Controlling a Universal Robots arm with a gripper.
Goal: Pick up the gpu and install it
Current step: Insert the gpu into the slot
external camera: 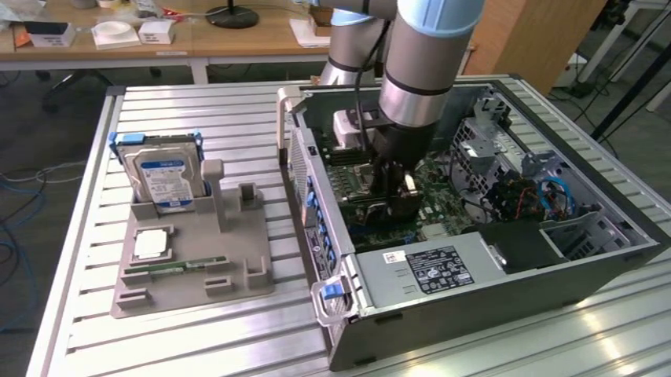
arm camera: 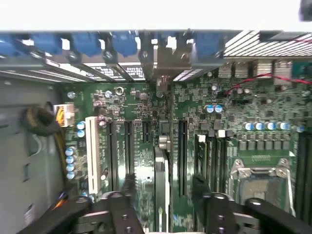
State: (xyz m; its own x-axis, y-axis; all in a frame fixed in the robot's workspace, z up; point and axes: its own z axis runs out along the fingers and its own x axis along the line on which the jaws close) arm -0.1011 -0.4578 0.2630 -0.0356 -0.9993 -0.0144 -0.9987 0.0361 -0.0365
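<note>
The gpu (arm camera: 162,180) stands edge-on on the green motherboard (arm camera: 229,97), a thin dark card with a pale metal edge, set in a slot between the black expansion slots. My gripper (arm camera: 163,187) straddles it from above. Its black fingers (arm camera: 129,187) stand apart from the card on both sides, so it is open and holds nothing. In the exterior view the gripper (external camera: 394,200) reaches down into the open computer case (external camera: 587,259), over the middle of the board.
A grey holder (external camera: 194,267) at the exterior view's left carries a blue-labelled hard drive (external camera: 163,177), a green memory stick (external camera: 157,269) and a small silver chip (external camera: 152,245). Case walls, a power supply (external camera: 435,267) and drive cages surround the gripper.
</note>
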